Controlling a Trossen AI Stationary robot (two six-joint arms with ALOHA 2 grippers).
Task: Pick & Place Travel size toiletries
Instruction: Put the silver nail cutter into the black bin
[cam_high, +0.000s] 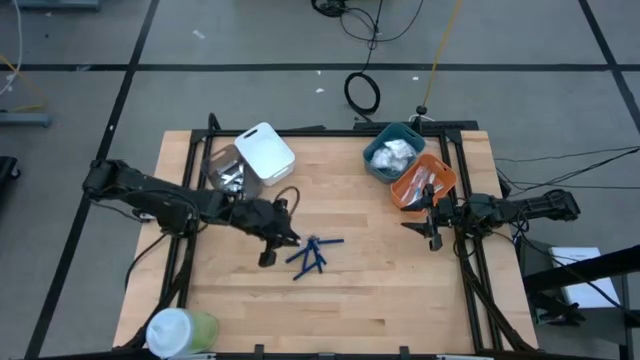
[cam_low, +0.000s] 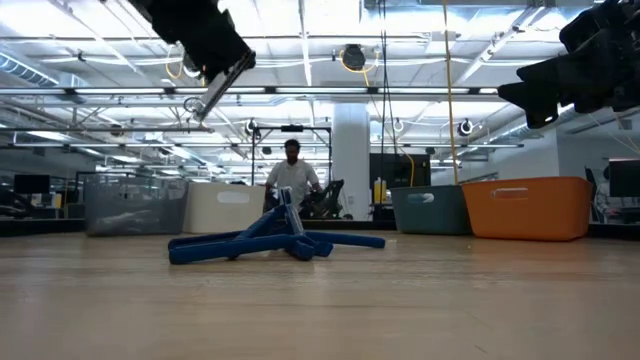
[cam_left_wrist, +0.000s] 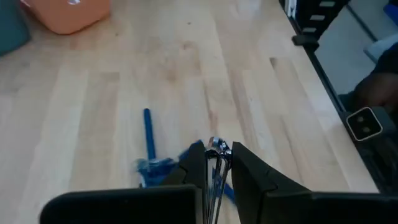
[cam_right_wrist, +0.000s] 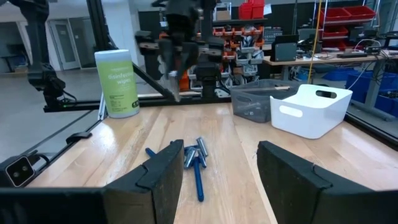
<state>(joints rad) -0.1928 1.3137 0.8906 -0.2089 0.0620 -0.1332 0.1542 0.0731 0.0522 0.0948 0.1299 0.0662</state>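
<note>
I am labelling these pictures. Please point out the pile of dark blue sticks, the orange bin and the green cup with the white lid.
dark blue sticks (cam_high: 312, 254): high view, middle of the pile.
orange bin (cam_low: 527, 208): low view, front wall.
green cup (cam_high: 181, 330): high view, white lid.

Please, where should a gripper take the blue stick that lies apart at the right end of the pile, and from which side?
Probably from straight above, at the free outer half of the blue stick. It lies flat on the table, pointing away from the pile of sticks, so fingers could close across its thin width there without touching others.
</note>
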